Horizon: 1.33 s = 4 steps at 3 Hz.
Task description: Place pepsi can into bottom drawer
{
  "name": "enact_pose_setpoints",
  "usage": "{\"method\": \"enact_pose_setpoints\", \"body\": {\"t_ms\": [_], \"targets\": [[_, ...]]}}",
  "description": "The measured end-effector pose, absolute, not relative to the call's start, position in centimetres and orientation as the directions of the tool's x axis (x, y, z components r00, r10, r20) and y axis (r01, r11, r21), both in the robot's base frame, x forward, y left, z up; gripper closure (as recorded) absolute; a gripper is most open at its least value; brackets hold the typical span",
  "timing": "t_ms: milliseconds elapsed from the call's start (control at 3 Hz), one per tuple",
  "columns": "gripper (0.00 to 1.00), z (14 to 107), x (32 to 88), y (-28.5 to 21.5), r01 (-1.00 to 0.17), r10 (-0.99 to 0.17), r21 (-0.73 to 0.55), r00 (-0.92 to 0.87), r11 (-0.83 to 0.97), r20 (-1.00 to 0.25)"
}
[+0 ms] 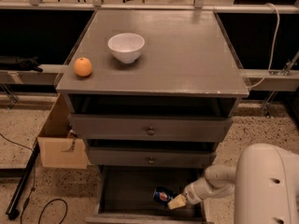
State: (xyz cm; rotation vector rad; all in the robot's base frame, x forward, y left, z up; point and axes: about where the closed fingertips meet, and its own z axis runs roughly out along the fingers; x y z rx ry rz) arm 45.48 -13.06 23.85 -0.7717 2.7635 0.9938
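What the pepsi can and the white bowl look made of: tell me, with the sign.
The pepsi can, beside the pincer in the bottom drawer: probably metal, printed blue skin, round logo. The white bowl: likely glazed ceramic, perhaps plastic; smooth, even white.
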Motion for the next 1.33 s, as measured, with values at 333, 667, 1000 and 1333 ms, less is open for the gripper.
{"method": "enact_pose_setpoints", "body": {"t_ms": [333, 667, 1000, 1333], "targets": [[1.0, 21.9, 45.2, -12.7, -0.483, -0.431, 0.576, -0.871, 0.66, -0.236], [1.0, 20.7, 46.3, -11.6, -0.482, -0.435, 0.578, -0.87, 0.659, -0.23], [1.0, 19.1, 47.9, -10.2, -0.487, -0.437, 0.574, -0.868, 0.658, -0.235], [1.0, 18.1, 48.8, -10.3, -0.478, -0.422, 0.573, -0.874, 0.666, -0.24]]}}
